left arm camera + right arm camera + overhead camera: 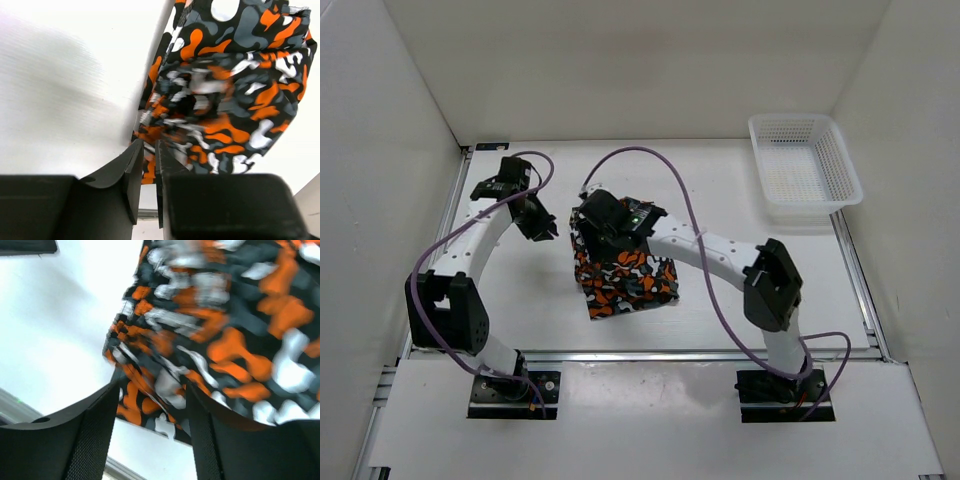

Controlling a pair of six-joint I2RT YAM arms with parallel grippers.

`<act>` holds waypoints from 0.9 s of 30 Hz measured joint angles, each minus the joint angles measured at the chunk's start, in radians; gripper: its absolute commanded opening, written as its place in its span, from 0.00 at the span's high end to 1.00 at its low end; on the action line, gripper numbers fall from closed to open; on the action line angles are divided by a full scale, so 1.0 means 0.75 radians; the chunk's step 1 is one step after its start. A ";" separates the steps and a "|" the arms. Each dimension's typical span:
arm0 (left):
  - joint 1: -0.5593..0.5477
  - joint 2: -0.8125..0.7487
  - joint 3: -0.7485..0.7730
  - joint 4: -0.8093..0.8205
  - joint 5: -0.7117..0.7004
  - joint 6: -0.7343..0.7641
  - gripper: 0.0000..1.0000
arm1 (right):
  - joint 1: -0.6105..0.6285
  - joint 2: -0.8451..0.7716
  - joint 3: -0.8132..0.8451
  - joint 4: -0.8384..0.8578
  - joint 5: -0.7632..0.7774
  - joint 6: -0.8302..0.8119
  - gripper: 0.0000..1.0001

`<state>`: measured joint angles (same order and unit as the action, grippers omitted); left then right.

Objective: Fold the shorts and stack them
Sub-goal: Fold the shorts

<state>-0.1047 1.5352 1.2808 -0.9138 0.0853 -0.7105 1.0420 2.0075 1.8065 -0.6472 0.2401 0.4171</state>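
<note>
Both stand apart — right end effector (151, 407) wide over the orange-and-black camouflage fabric shorts (625, 280), left end effector (148, 162) barely; you lift straight up.

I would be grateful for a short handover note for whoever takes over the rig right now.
Left gripper: jaws a narrow slit apart, holding nothing, just left of the shorts.
Right gripper: open, over the shorts' left part, not gripping.
Shorts: one compact bundle mid-table. The basket sits at the far right corner, apart from them.
Done: the shorts look folded.
Left: check that the fold is tidy. Only one pair is in view, so there is nothing to stack it on.
</note>
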 measured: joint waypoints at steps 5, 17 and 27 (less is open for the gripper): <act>0.006 -0.013 0.023 -0.026 -0.004 0.013 0.71 | -0.066 -0.291 -0.252 0.049 -0.011 0.028 0.40; -0.308 0.278 0.233 0.018 0.012 0.042 0.90 | -0.474 -0.313 -0.424 0.114 -0.189 0.078 0.94; -0.248 0.629 0.306 0.044 0.001 0.112 0.90 | -0.579 0.171 -0.256 0.128 -0.288 0.063 0.99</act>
<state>-0.2905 2.0068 1.5105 -0.8806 0.0856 -0.6262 0.6079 2.1361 1.6142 -0.5514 0.0238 0.4641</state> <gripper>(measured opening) 0.114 0.014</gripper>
